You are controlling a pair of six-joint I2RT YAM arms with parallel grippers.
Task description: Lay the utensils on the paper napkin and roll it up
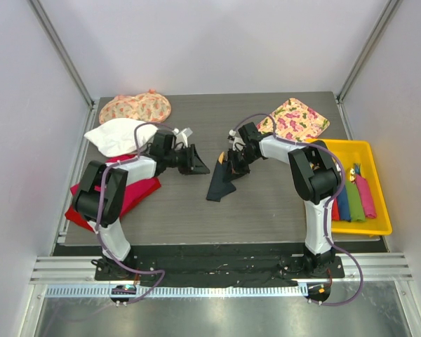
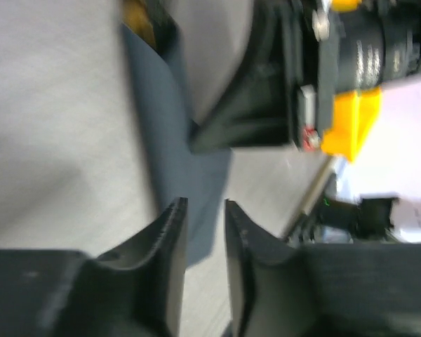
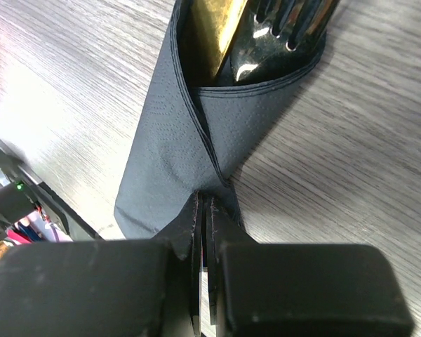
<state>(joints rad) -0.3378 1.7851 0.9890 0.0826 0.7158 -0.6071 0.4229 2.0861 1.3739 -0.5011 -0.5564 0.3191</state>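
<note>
The dark paper napkin (image 1: 221, 184) lies folded into a long wrap at the table's middle. In the right wrist view the paper napkin (image 3: 175, 161) forms a pocket, and the utensils poke out of its far end: a gold piece (image 3: 221, 28) and shiny fork tines (image 3: 288, 28). My right gripper (image 3: 205, 200) is shut on the napkin's near folded edge. My left gripper (image 2: 205, 205) stands just left of the wrap, jaws slightly apart with nothing between them. Beyond it lies the napkin (image 2: 165, 126) and the right gripper (image 2: 266, 91).
A yellow tray (image 1: 368, 151) at the right holds coloured rolled cloths (image 1: 354, 200). Floral cloths lie at the back left (image 1: 135, 107) and back right (image 1: 295, 118). A white cloth (image 1: 116, 135) and a red cloth (image 1: 137, 196) lie under the left arm.
</note>
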